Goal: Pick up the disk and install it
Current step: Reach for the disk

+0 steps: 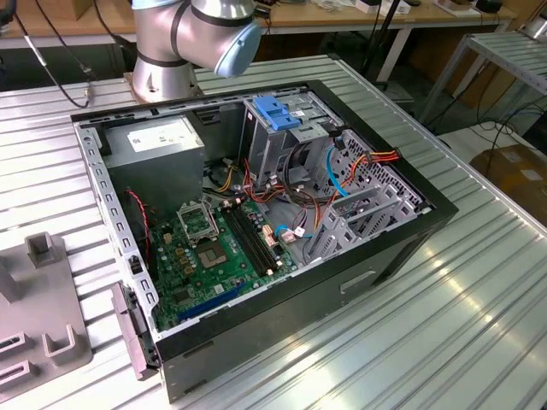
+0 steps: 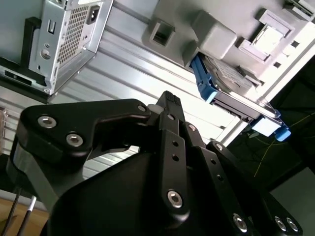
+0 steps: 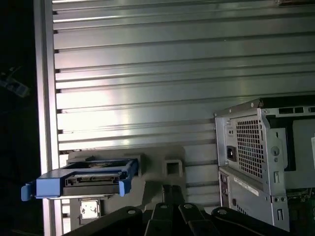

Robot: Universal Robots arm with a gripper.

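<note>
The disk (image 3: 88, 182) is a grey metal drive in a bright blue carrier frame. It stands on edge in a grey holder (image 3: 170, 160) on the ribbed metal table. In the second wrist view the disk (image 2: 224, 73) sits in the same holder (image 2: 211, 34). My gripper (image 3: 172, 189) hangs above the table beside the holder, apart from the disk, with its black fingers together and nothing between them. In the second wrist view my gripper (image 2: 167, 98) points toward the holder.
The open computer case (image 1: 402, 248) lies on its side on the table, with a tall metal drive cage and its blue tab (image 1: 278, 111) inside. Its rear panel (image 3: 253, 152) stands close to the holder. Part of the grey holder (image 1: 43, 316) shows at the exterior view's left.
</note>
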